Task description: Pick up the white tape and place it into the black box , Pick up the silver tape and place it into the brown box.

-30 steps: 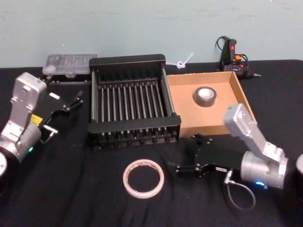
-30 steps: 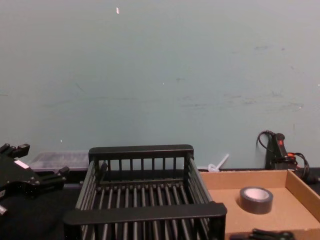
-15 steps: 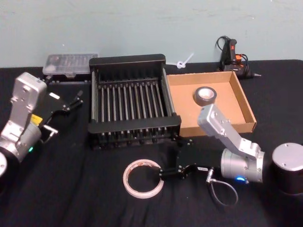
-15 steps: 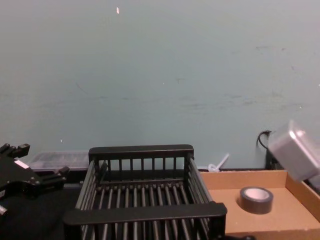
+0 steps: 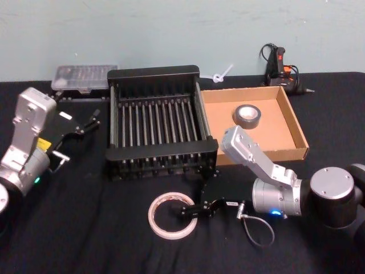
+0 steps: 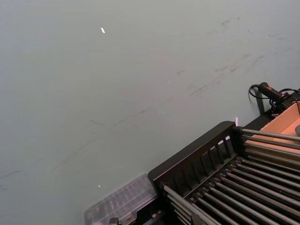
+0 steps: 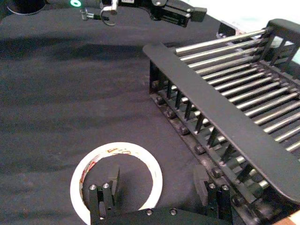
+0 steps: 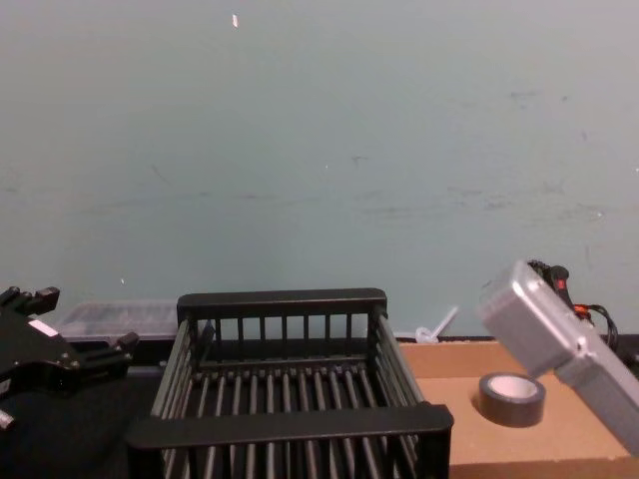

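Our right gripper (image 5: 186,212) reaches the white tape (image 5: 173,214).
Its jaws are spread, one finger inside the ring, which lies flat on the tabletop (image 5: 85,228) before the black box (image 5: 161,154); our left gripper (image 5: 91,121) waits, released.

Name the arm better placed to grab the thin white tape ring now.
Right. The right gripper is open at the thin white tape ring, one finger inside its hole. The left gripper hangs left of the black slatted crate.

Probably a lab, black-draped table (image 5: 85,228) (bare teal wall (image 8: 319,150))
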